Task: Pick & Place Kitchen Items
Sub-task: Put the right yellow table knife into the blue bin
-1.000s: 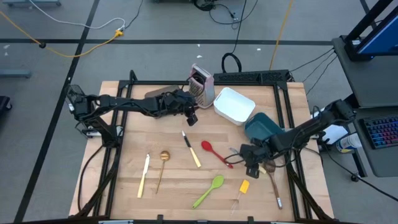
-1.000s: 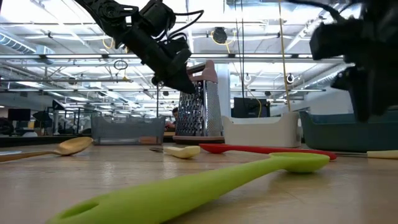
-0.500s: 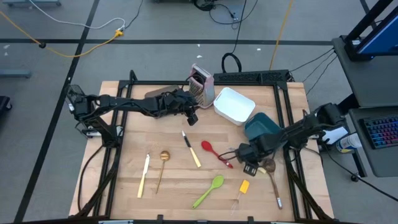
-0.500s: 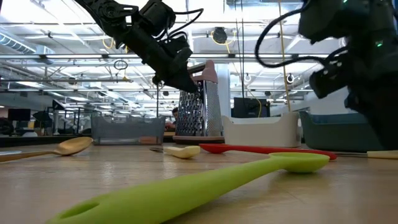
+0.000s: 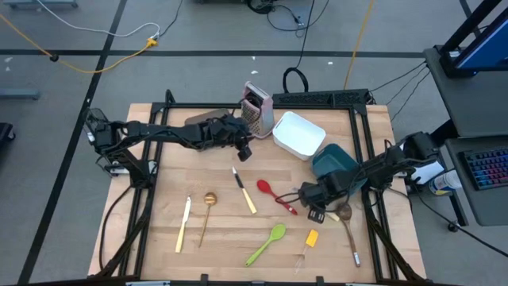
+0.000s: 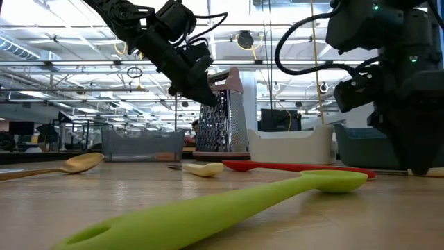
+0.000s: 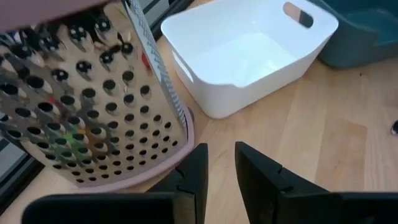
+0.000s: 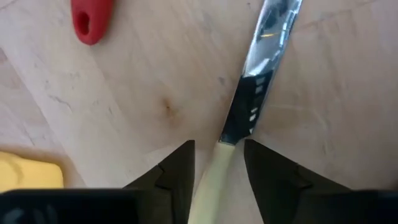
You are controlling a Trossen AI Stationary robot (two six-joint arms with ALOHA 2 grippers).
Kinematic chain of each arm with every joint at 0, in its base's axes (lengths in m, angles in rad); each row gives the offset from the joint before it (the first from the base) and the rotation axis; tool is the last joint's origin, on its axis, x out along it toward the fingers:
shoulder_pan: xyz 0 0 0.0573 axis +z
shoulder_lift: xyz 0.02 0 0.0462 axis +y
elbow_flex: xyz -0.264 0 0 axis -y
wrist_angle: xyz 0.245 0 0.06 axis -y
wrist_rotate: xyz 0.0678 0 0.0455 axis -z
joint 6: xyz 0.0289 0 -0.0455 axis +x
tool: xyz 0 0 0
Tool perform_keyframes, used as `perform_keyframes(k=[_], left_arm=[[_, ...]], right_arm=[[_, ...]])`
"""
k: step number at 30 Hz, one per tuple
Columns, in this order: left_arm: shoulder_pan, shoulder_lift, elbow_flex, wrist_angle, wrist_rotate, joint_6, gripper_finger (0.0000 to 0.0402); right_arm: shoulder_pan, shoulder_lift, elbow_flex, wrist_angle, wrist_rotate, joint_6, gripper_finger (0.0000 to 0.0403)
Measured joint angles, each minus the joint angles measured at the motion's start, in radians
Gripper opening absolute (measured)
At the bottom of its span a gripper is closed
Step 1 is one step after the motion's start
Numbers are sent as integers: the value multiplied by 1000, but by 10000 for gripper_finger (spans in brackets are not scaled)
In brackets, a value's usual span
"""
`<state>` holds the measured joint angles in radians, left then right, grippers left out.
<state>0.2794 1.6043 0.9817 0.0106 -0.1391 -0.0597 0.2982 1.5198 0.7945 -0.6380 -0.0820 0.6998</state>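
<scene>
A cream-handled knife (image 8: pixel 249 106) lies flat on the wooden desk (image 5: pixel 159 199), its handle running between the right claw (image 8: pixel 219 165) fingers, which stand apart on either side and do not yet pinch it. The right wrist view shows this best; from above, the right claw (image 5: pixel 315 208) hides most of the knife, low beside the red spoon (image 5: pixel 274 195). The left claw (image 7: pixel 219 171), slightly parted and empty, hovers by the metal grater (image 7: pixel 81 99) and white container (image 7: pixel 249 53).

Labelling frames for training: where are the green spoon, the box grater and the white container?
green spoon (image 5: pixel 267 243), high view, mid-handle.
box grater (image 7: pixel 81 118), left wrist view, perforated face.
white container (image 5: pixel 299 134), high view, inner floor.
</scene>
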Motion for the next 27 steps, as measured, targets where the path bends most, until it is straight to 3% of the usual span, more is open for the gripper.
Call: perform_keyframes(k=[7,12,20,27], left_arm=[[0,0,0,-44,0,0,86],[0,0,0,-45,0,-14,86],[0,0,0,-45,0,-28,86],[0,0,0,-45,0,-27,86]], right_arm=[[-4,1,-60,-3,-31,51,117],[-5,1,-68,-6,-37,-29,111],[-23,-1,-69,36,-4,-62,21],[-49,-28,-68,51,-6,-62,31]])
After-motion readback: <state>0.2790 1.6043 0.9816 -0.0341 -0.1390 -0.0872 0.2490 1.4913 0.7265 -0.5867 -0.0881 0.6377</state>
